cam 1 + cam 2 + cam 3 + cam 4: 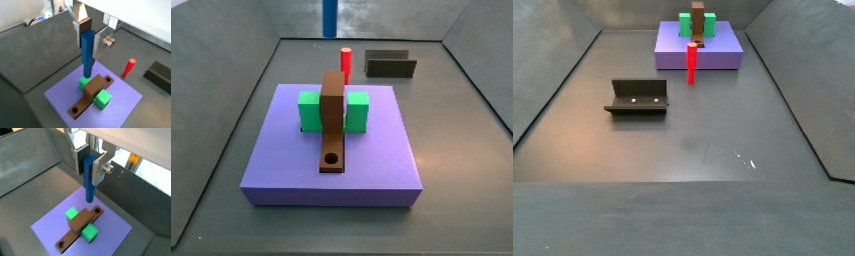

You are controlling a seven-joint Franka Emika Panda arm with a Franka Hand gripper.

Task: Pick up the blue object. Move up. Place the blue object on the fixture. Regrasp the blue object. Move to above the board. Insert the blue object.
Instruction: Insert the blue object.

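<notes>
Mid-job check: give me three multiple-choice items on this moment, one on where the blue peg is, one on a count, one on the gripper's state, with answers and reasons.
1. Where is the blue peg?
A. lying on the floor
B. held upright in the gripper above the board
C. standing on the fixture

2. How many round holes show in the brown strip?
A. two
B. none
C. five

3. What state is the gripper in?
A. open and empty
B. shut on the red peg
C. shut on the blue peg

Answers: 1 B, both wrist views show the peg hanging between the fingers over the lavender slab. 2 A, a wrist view shows one hole near each end. 3 C, the pads clamp the peg's top, while the red peg stands on the floor beside the board.
</notes>
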